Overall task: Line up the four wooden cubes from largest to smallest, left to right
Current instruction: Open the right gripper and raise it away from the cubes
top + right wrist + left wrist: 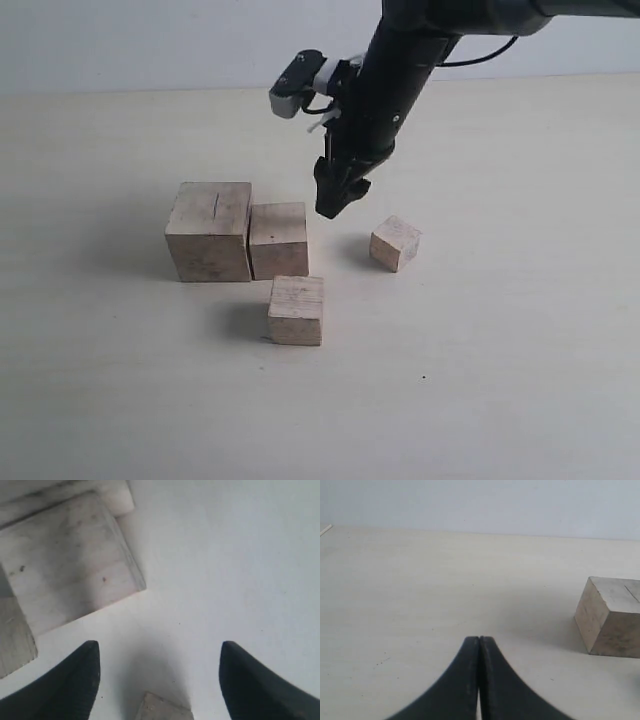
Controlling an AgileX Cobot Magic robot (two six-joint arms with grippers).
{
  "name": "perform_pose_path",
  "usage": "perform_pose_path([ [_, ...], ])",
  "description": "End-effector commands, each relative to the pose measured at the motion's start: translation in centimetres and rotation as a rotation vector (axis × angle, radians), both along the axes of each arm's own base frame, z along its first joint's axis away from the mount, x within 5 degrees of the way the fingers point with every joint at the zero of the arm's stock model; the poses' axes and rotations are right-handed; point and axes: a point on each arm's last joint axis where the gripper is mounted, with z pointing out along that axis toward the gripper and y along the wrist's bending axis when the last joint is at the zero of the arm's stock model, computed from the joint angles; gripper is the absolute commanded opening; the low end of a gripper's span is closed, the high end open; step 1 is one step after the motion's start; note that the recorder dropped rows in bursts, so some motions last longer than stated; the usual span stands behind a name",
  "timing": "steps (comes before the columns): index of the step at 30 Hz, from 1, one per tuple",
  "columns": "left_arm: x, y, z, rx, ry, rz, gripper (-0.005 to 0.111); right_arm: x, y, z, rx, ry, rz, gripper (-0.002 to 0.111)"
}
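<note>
Hanging at the centre of the exterior view, the right claw [335,203] is low over the table [500,380]. To its left the large cube [210,230] touches a medium cube [278,240]. The small cube [396,243] lies just to its lower right, and the second medium cube [297,310] sits lower, apart.

In the left wrist view the left claw [479,680] is clenched on nothing, with the large cube at the right edge.

In the right wrist view the claw is released (fingers wide). A cube corner [162,709] shows between them at the bottom edge, probably the small one, so this arm is nearer.
</note>
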Motion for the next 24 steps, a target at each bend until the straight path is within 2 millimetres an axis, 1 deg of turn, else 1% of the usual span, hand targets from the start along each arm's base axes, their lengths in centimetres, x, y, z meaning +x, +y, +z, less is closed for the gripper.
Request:
perform_pose_path([
  [1,0.0,0.0,0.0,-0.009,-0.014,0.005,0.000,0.4,0.2,-2.5,-0.027,0.035,-0.067,0.064],
  [4,0.0,0.0,0.0,-0.009,-0.014,0.005,0.000,0.4,0.3,-3.8,-0.037,0.058,-0.072,0.064],
  [6,0.0,0.0,0.0,-0.009,-0.014,0.005,0.000,0.5,0.4,-4.1,-0.023,0.064,-0.082,0.064],
  [12,0.0,0.0,0.0,-0.009,-0.014,0.005,0.000,0.4,1.0,-3.9,0.047,0.090,-0.123,0.064],
  [24,0.0,0.0,0.0,-0.009,-0.014,0.005,0.000,0.4,1.2,-3.9,0.062,0.093,-0.133,0.064],
])
